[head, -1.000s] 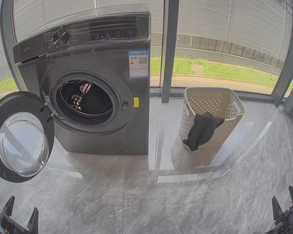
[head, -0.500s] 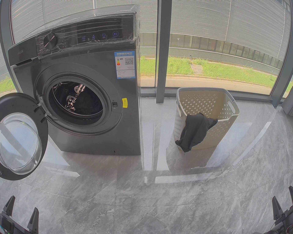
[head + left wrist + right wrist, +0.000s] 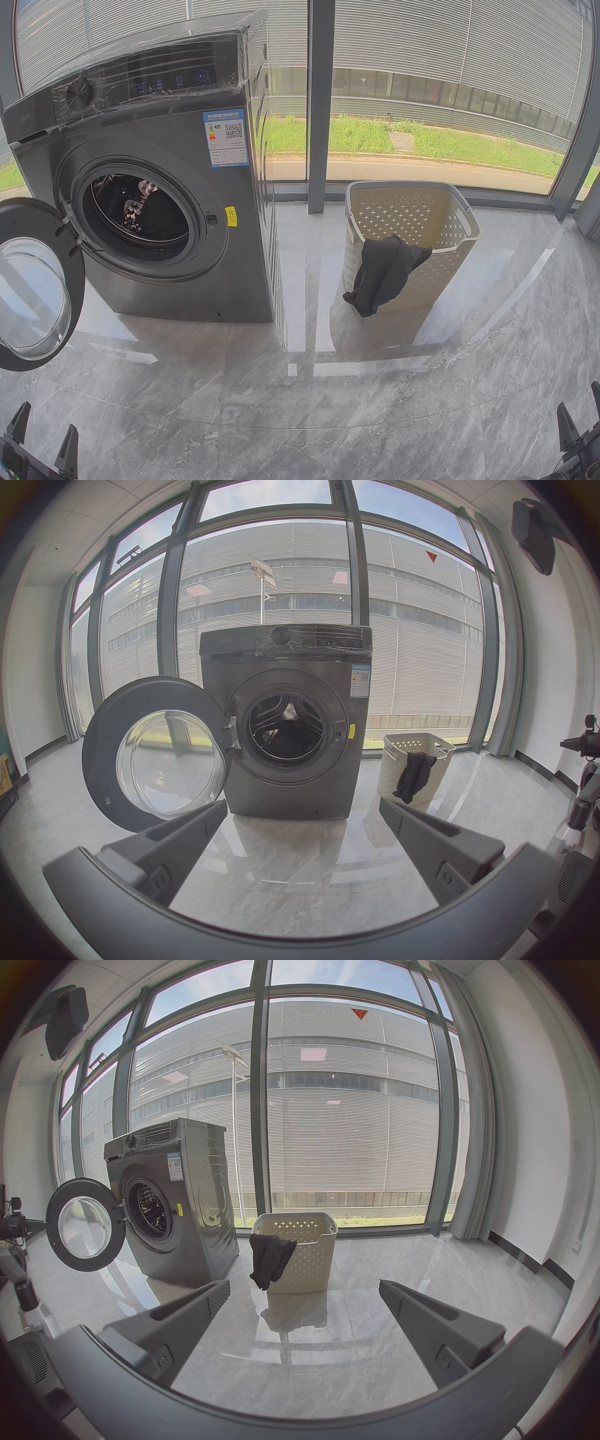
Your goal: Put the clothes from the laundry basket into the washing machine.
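Note:
A cream laundry basket [image 3: 437, 219] stands on the floor by the window, right of the grey washing machine [image 3: 156, 206]. A dark garment [image 3: 382, 275] hangs over the basket's front rim [image 3: 270, 1259] [image 3: 414, 775]. The machine's round door [image 3: 31, 294] is swung open to its left, and dark clothes lie in the drum [image 3: 134, 209]. My left gripper [image 3: 42, 431] is low at the near left and stands open with nothing in it [image 3: 303, 830]. My right gripper [image 3: 581, 412] is low at the near right, also open and holding nothing [image 3: 303, 1307]. Both are far from the basket.
Tall windows with a dark upright frame post [image 3: 320, 106] run behind machine and basket. Glossy grey marble floor [image 3: 312, 406] stretches between me and both. Another window post [image 3: 578, 162] stands at the far right.
The whole head view has shifted: machine and basket now sit further left in the picture, so the camera has turned or moved right. Both grippers keep their places.

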